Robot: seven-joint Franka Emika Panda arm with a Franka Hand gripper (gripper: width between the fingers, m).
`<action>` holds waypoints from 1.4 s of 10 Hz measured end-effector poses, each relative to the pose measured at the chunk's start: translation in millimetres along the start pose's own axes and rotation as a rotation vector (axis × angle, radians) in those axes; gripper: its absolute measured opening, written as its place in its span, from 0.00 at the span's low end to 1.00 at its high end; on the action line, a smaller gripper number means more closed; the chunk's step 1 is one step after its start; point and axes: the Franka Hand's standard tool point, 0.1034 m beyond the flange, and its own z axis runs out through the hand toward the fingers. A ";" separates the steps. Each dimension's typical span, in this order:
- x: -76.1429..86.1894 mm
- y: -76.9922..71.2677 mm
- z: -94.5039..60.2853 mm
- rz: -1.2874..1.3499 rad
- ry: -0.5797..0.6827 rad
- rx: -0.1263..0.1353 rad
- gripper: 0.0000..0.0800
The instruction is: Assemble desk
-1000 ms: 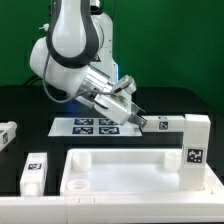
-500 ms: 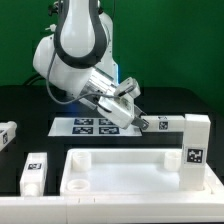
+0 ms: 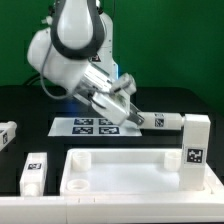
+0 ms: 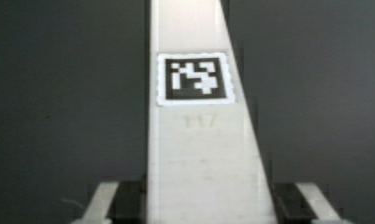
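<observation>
- White plastic tabletop [image 3: 120,152] lies nearest, rim up, with an open corner socket on the exterior view's left.
- One leg [image 3: 196,135] stands upright at the tabletop's corner on the exterior view's right. Can't tell if it is seated.
- Second leg [image 3: 33,172] lies loose just beside the tabletop on the exterior view's left. A third leg [image 3: 5,135] is further out at the frame edge.
- Marker board [image 3: 70,126] lies flat behind the tabletop.
- Fourth leg [image 3: 165,122] is held in the claw, just starting to lift off the table by the marker board's end, on the exterior view's right.
- Claw [image 3: 136,118] is down over this fourth leg. Wrist view shows its fingers [image 4: 106,198] on both sides of it, around it. They are pressing on it.
- Step, as judged: grasping the fourth leg.
- Next move needs a lift clear of the upright leg and alignment over a free socket.
</observation>
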 end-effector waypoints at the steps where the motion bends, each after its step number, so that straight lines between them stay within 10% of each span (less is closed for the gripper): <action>1: -12.6 -20.7 -23.7 -0.031 0.087 0.016 0.36; 3: -39.0 -57.5 -65.6 -0.191 0.293 -0.032 0.36; 8: -25.1 -74.0 -61.7 -0.269 0.584 -0.001 0.36; 11: -28.3 -138.0 -62.9 -0.478 0.730 -0.036 0.36; 14: -19.0 -130.9 -47.4 -0.489 0.881 0.034 0.36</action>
